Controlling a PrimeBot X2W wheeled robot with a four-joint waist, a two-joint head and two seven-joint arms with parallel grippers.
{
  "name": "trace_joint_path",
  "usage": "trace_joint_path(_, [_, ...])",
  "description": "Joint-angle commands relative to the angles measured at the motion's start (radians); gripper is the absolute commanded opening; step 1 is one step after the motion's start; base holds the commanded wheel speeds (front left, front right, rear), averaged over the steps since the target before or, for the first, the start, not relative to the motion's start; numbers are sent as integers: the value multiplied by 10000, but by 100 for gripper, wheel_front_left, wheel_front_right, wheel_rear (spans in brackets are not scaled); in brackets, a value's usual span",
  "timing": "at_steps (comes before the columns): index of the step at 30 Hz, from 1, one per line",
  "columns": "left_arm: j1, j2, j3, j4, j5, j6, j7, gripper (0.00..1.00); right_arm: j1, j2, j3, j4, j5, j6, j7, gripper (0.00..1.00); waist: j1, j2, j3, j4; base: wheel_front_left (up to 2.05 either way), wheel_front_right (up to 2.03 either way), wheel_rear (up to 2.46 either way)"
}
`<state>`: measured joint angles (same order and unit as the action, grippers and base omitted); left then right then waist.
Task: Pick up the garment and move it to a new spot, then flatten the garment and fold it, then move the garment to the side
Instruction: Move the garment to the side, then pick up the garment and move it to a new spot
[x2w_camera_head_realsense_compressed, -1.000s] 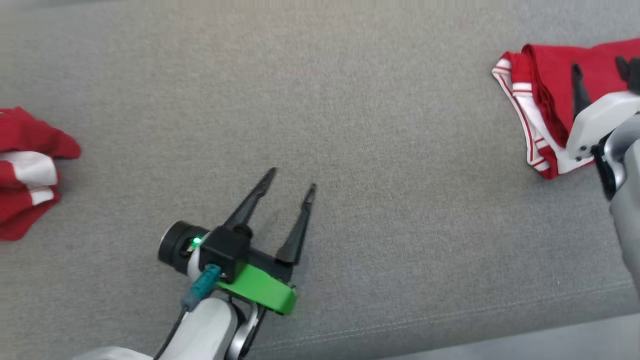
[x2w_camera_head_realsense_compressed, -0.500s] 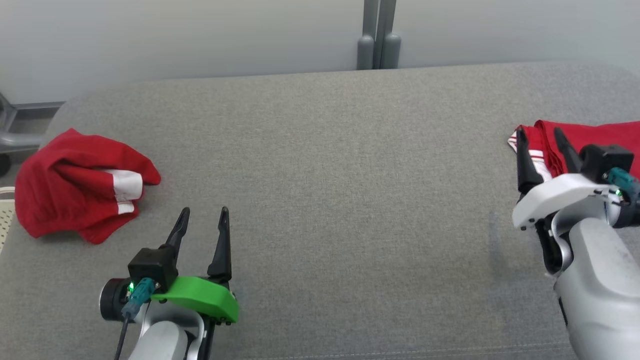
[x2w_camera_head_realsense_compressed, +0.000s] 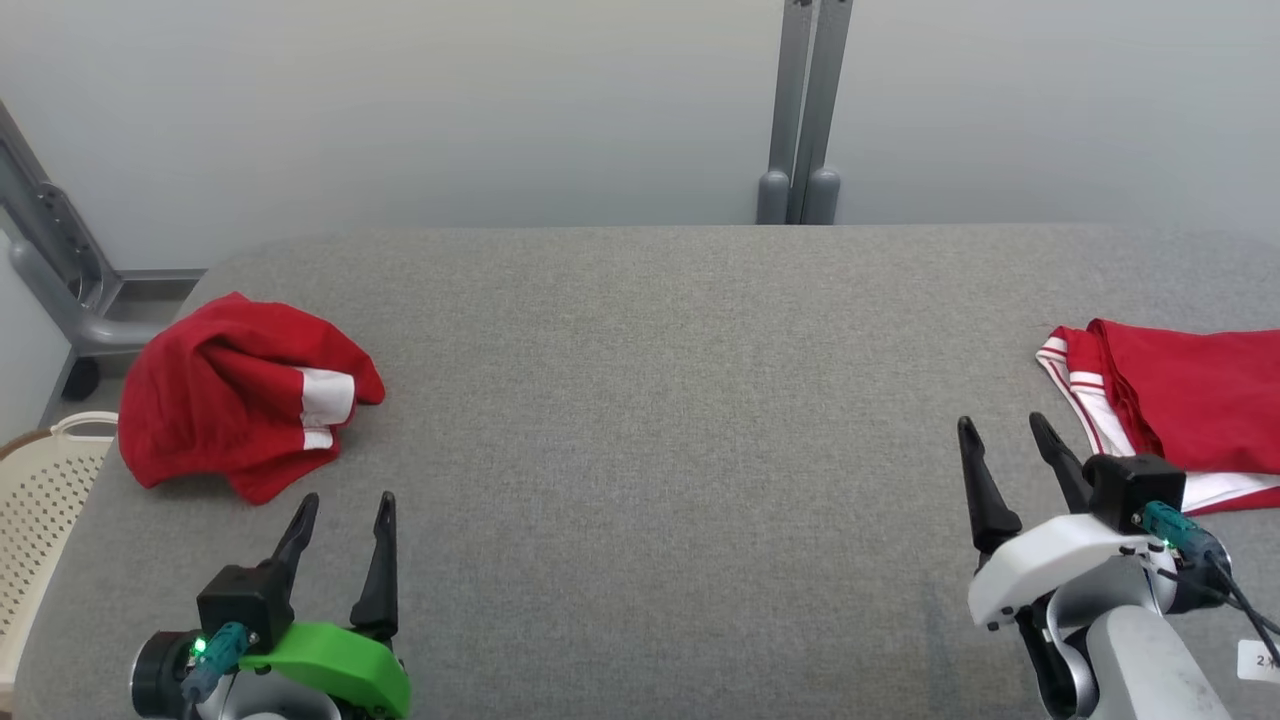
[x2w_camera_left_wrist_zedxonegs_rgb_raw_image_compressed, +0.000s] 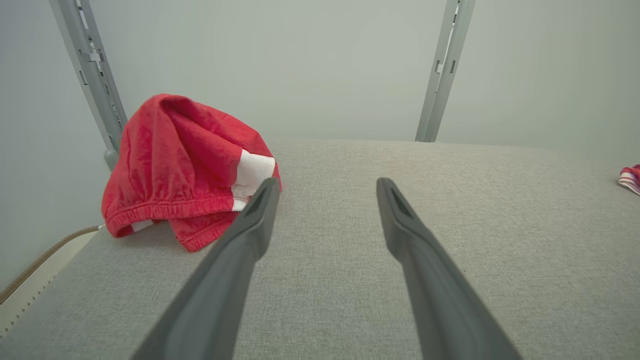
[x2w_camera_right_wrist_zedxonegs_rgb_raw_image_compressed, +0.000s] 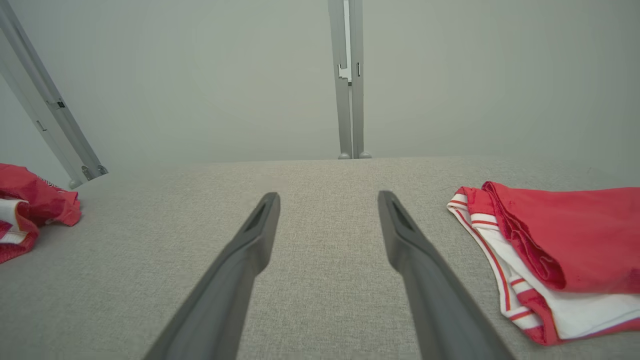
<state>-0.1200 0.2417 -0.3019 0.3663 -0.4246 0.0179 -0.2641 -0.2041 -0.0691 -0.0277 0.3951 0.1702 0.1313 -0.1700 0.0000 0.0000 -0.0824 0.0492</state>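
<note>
At the left end of the grey fabric-covered table (x2w_camera_head_realsense_compressed: 650, 380), towards its back corner, lies the crumpled red cotton garment with white side panels (x2w_camera_head_realsense_compressed: 230, 400), bunched into a loose heap. My left gripper (x2w_camera_head_realsense_compressed: 347, 500) sits at the table's front left edge, just in front of that heap, its fingers spread wide with nothing between them. My right gripper (x2w_camera_head_realsense_compressed: 1000, 422) stands at the table's front right, equally wide and empty, just beside a neatly folded red garment with white striped trim (x2w_camera_head_realsense_compressed: 1190, 400) at the table's right end. I take that one as finished and the heap as my job.

I expect the heap to be light and completely limp. It will sag and unfurl once lifted, and it will likely drag rather than slide on the cloth top. A blind pinch into the mound would probably catch several layers. I would rather bite the gathered elastic hem (x2w_camera_left_wrist_zedxonegs_rgb_raw_image_compressed: 170, 212) along the heap's near edge, where the cloth is thicker and easier to hold.
</note>
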Motion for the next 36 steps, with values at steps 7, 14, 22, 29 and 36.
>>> trace_joint_path(7, [967,322,229,-877,429,319,0,100,1554,138,-181,-1297,-407,-11,689,100,0,0,-250,-155,0,0,0])
trace_joint_path(14, [1760,170,667,-1895,903,743,-1,100,2222,175,-126,-1753,-311,-11,731,100,0,0,-296,-343,0,0,0])
trace_joint_path(22, [2682,-596,1610,-2858,1463,355,1,100,2508,177,257,-1400,149,-11,-227,100,0,0,-319,-364,0,0,0])
trace_joint_path(29, [2964,-1212,2280,-2714,1921,-595,-1,100,2352,176,547,-1074,-105,-11,-605,100,0,0,-232,-367,0,0,0])
trace_joint_path(36, [2844,-1444,2363,-1845,2187,-1044,-1,100,2174,177,440,-817,-334,-11,-129,100,0,0,-153,-420,0,0,0])
